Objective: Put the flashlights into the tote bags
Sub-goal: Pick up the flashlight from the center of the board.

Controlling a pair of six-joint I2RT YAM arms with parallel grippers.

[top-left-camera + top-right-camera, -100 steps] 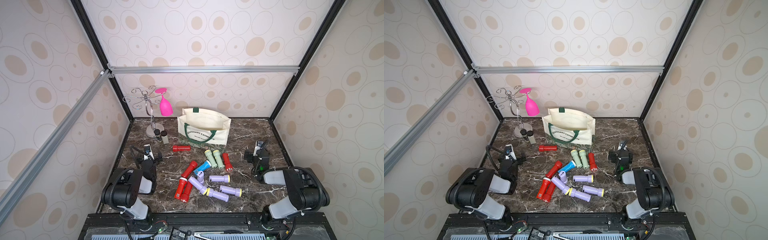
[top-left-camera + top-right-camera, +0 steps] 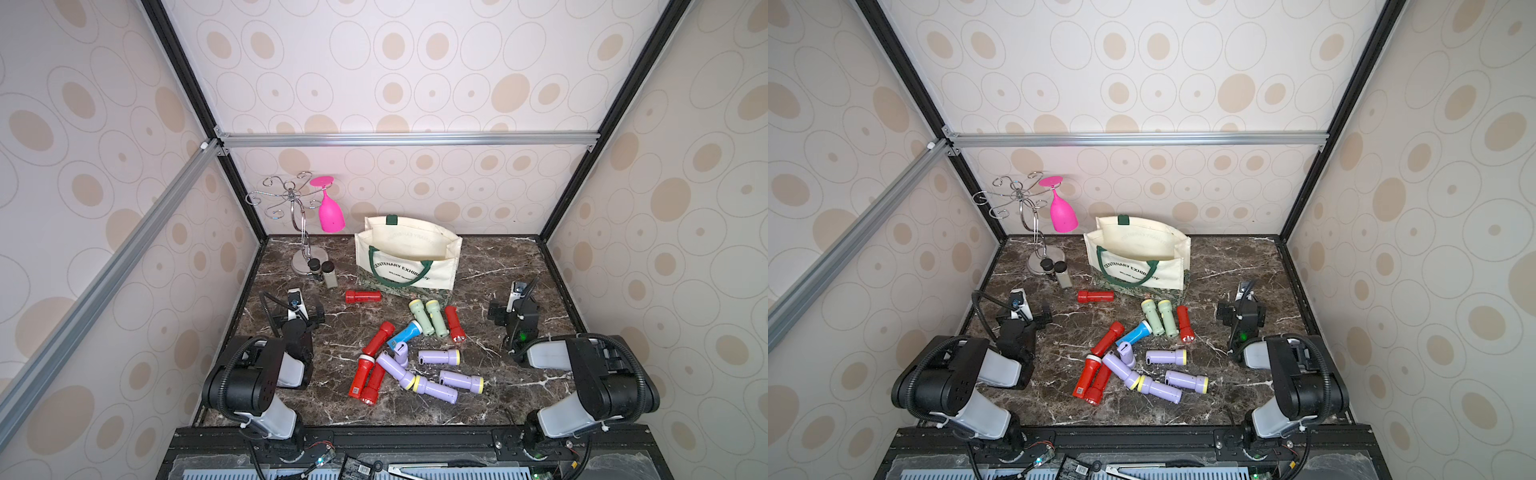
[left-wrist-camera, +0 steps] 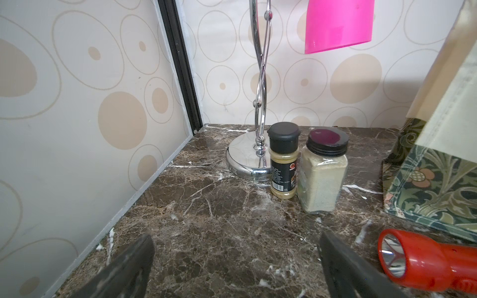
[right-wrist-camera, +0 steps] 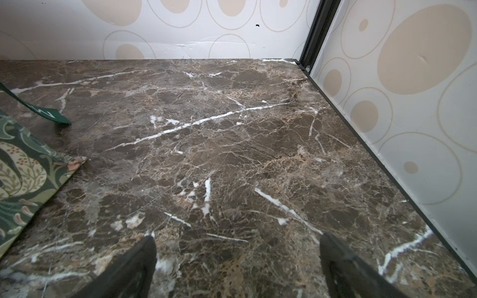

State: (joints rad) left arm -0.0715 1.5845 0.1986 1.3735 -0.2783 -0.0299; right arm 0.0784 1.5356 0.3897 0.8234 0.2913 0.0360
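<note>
My left gripper [image 3: 236, 240] and right gripper [image 4: 237, 240] both hang low over the marble [image 4: 232, 129], spread wide and empty. The flashlights [image 2: 438, 356] lie scattered between them, one red flashlight [image 3: 423, 263] just beside the left gripper's jaw. I'd pinch that one across its barrel, lift clear, then release it over the open tote bag [image 2: 442, 266] standing upright behind the pile.

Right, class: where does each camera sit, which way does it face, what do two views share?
Top views: high behind the robot, looking down on flashlights, tote bag; left arm, right arm show.
Left wrist: low, facing jars; open left gripper shows.
Right wrist: low, facing table and wall; open right gripper shows.
Shared: left wrist and top views show one red flashlight.
</note>
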